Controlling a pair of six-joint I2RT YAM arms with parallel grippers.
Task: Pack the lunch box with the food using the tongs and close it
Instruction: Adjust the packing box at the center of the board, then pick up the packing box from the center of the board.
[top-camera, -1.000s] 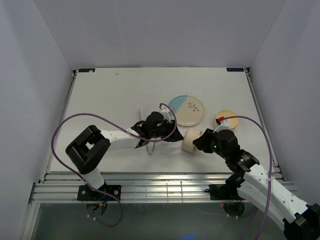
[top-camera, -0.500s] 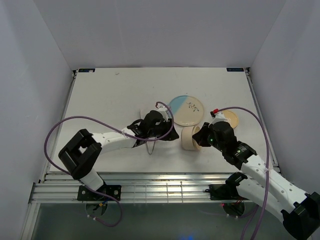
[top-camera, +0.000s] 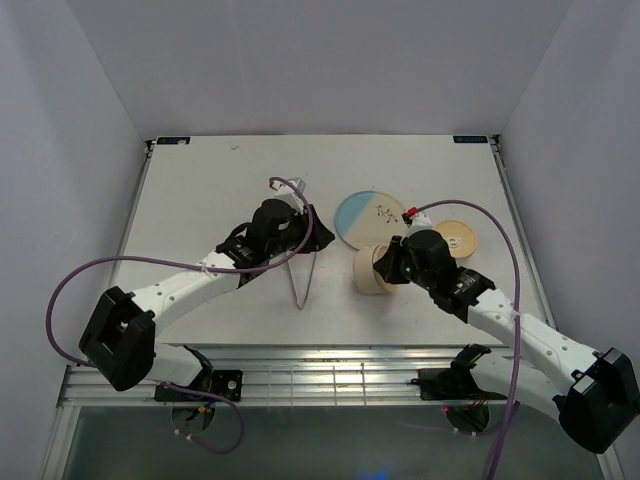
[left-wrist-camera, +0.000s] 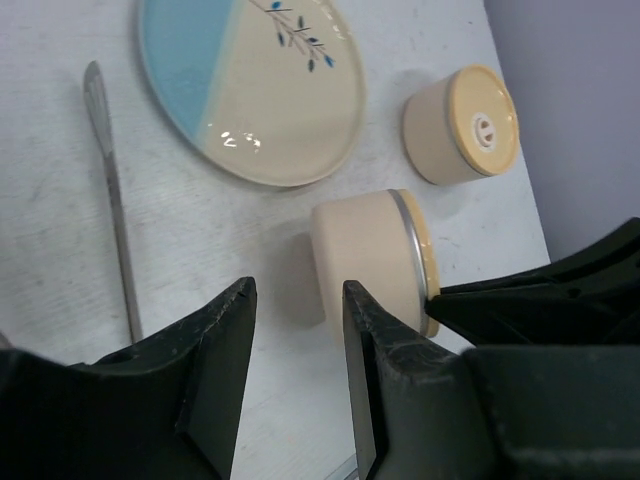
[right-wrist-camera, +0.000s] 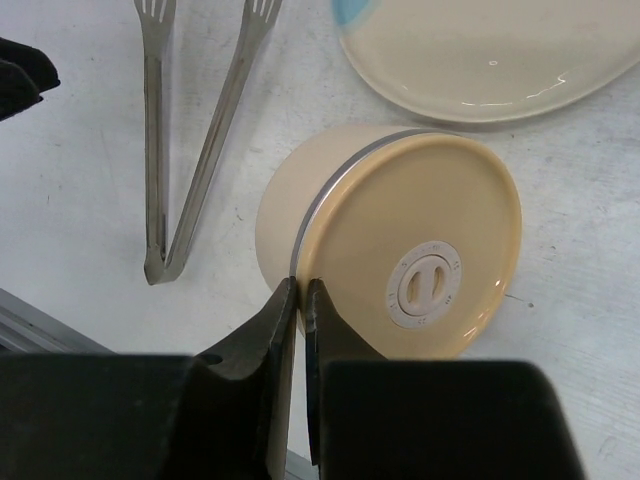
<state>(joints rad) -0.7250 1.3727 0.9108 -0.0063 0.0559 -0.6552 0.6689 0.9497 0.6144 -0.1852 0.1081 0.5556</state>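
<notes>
left hand (left-wrist-camera: 297, 300) half open and empty; right hand (right-wrist-camera: 300, 292) closed at tipped lunch box (right-wrist-camera: 400, 220).

The top edge cuts off the plate (right-wrist-camera: 480, 70) and tongs (right-wrist-camera: 153, 150).

Light is coming down soft and even from overhead, so the white table (top-camera: 200, 200) is looking bright, with only faint shadows sitting under the arms. Little glare spots are popping on the plate (left-wrist-camera: 250, 90) glaze, and the tongs (right-wrist-camera: 152, 150) are catching a sheen. Up close, the left gripper (left-wrist-camera: 297, 290) is reading dark and slightly soft-focus.
</notes>
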